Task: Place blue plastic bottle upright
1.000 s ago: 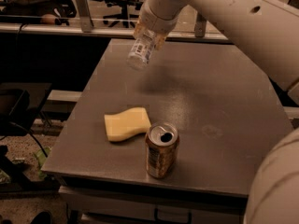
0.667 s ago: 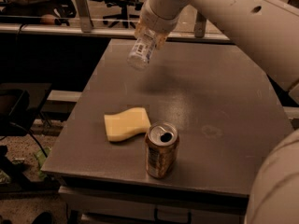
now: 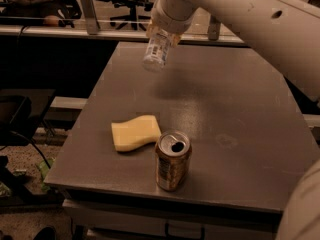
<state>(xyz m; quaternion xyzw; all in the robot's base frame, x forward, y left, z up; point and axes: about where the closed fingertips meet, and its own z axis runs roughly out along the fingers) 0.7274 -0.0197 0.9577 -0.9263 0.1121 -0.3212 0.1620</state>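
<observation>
The blue plastic bottle [image 3: 156,50] is a small clear bottle with a pale printed label. It hangs in the air, tilted, above the far left part of the grey table [image 3: 235,109]. My gripper [image 3: 162,31] is at the end of the white arm and is shut on the bottle's upper part, hiding the cap. The bottle's base points down and to the left, well above the table top.
A brown drink can [image 3: 172,160] with an open top stands near the table's front edge. A yellow sponge [image 3: 134,132] lies just left of it. Office chairs and a rail stand behind the table. The table ends at the left, with floor below.
The arm and bottle have hardly moved; the bottle stays held in the air over the far left of the table.
</observation>
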